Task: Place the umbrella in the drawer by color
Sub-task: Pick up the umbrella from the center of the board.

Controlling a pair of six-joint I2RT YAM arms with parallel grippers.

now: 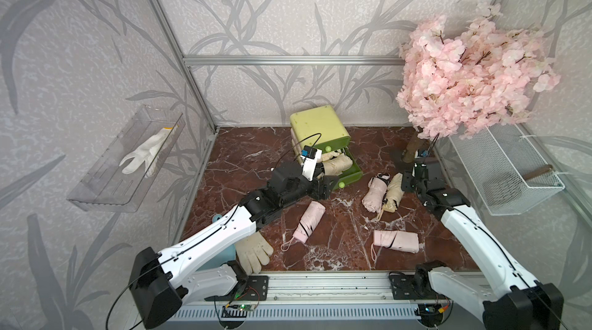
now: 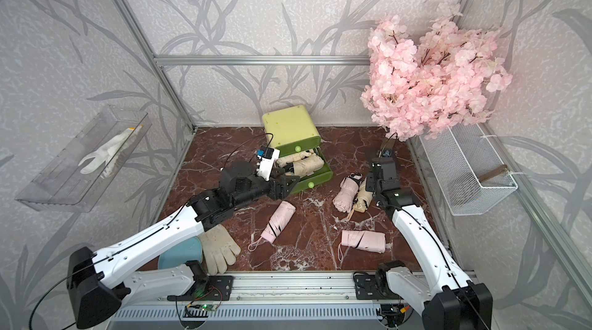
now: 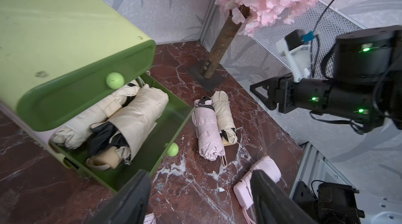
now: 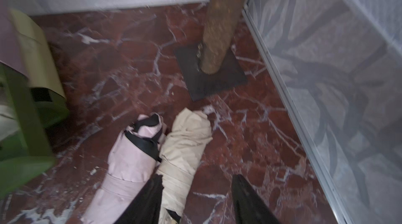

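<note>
Where the red marble counter (image 1: 346, 226) meets the back wall, we see the pink blossom tree (image 1: 464, 72) in the right corner and the lime-yellow drawer chest (image 1: 318, 126) near the middle. Its top drawer is closed. The open drawer (image 1: 350, 179) under it is pulled out and holds two folded beige umbrellas (image 1: 336, 163) side by side.

Right of the chest, a pink umbrella (image 1: 374, 195) and a beige umbrella (image 1: 393, 192) lie touching along their lengths. A second pink umbrella (image 1: 306, 222) and a third pink umbrella (image 1: 395, 241) lie apart, nearer the front edge.

The left gripper (image 3: 200, 175) hangs just in front of the open drawer, its jaws spread and empty. The right gripper (image 4: 196, 177) sits above the far end of the touching pair, jaws apart and pinching nothing. One of its fingers (image 4: 148, 199) overlaps the beige umbrella in that blurred wrist view, but they do not touch.
</note>
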